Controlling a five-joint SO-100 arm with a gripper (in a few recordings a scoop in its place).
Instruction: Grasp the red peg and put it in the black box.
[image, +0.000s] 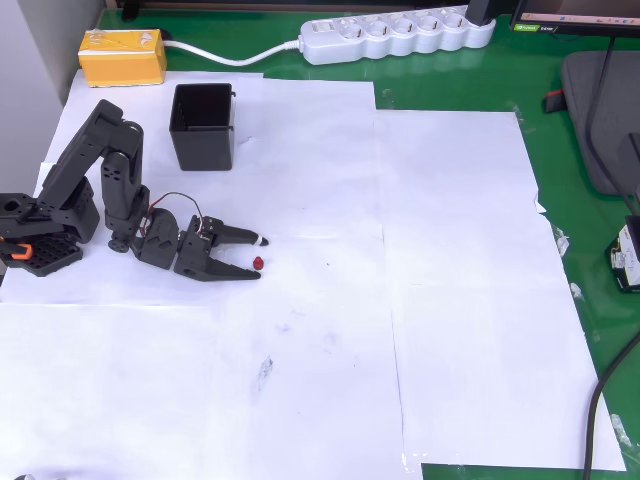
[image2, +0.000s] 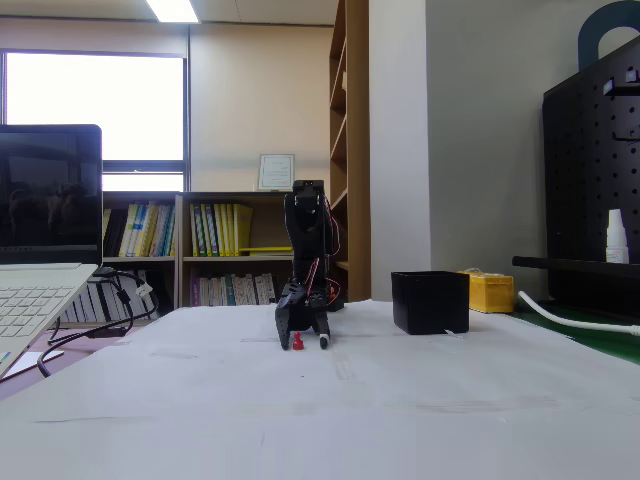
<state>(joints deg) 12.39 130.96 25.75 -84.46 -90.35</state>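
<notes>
The red peg (image: 258, 263) (image2: 297, 343) lies on the white paper, tiny and dark red. My black gripper (image: 258, 256) (image2: 304, 343) is low at the paper with its jaws open, and the peg sits between the two fingertips, close to the lower finger in the overhead view. The black box (image: 203, 125) (image2: 430, 301) stands upright and open-topped on the paper, well above and left of the gripper in the overhead view, to the right of the arm in the fixed view.
A yellow box (image: 123, 56) sits at the top left past the paper, and a white power strip (image: 398, 36) runs along the top edge. White paper sheets (image: 450, 300) cover the green mat. A laptop (image2: 45, 260) stands at the left in the fixed view.
</notes>
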